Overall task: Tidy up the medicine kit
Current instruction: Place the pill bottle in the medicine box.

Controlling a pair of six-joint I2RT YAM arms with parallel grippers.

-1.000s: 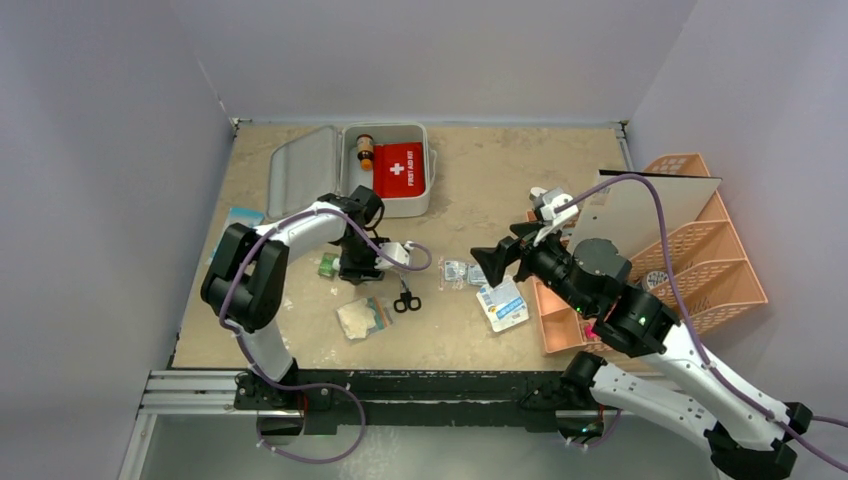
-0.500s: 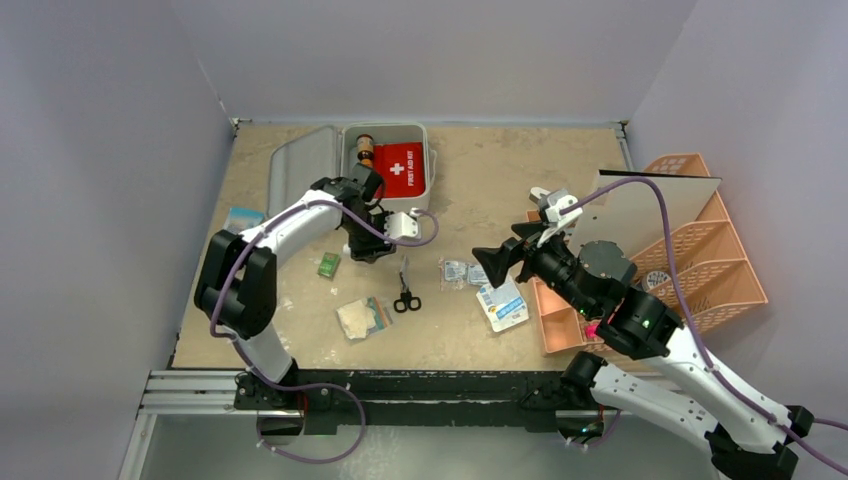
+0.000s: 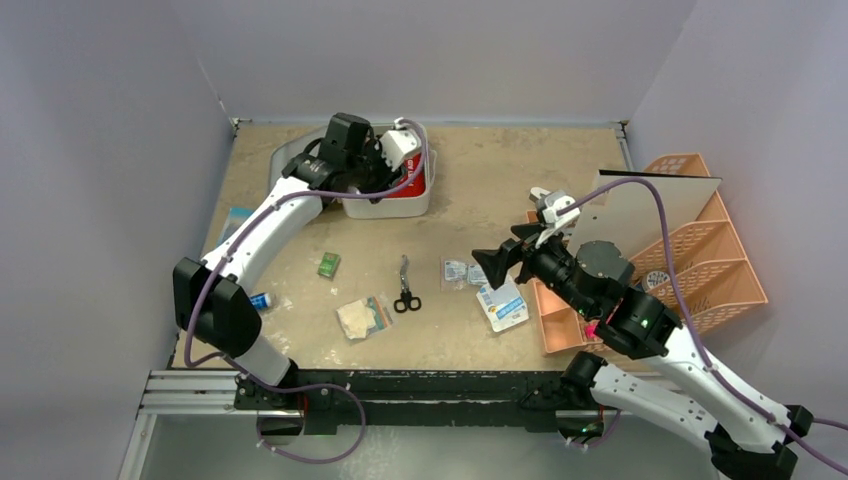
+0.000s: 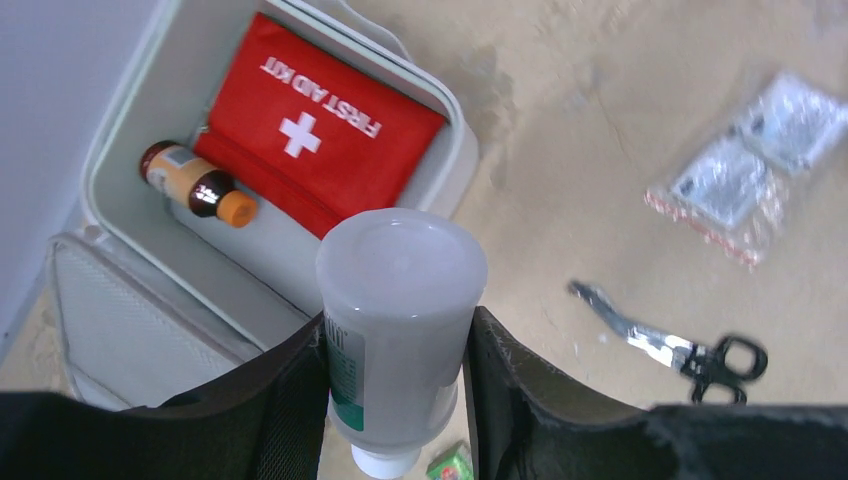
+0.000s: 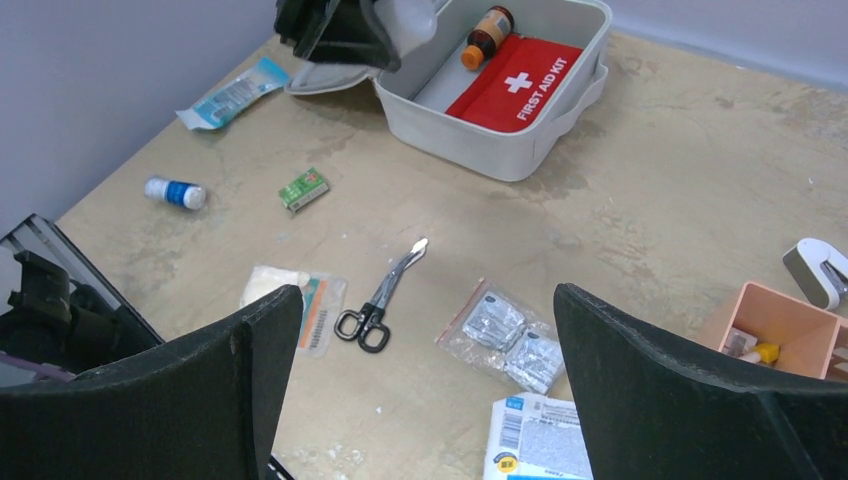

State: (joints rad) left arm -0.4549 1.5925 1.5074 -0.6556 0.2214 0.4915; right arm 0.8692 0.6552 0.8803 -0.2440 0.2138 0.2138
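Pale grey walls close round a sandy desk (image 3: 520, 170), at whose far left the medicine kit (image 5: 480, 140) lies open, its lid flat beside the tray and a red pouch (image 4: 320, 140) and a brown bottle (image 4: 185, 178) inside. The left tool (image 4: 398, 325) is clamped across the body of a white bottle (image 4: 400, 270) held above the kit, while the right tool (image 5: 425, 295) hangs wide open and empty over the sachets (image 5: 515, 340). The kit looks like stiff, light, smooth plastic that would slide if nudged, so the lid's free edge or the tray rim seems the best hold.
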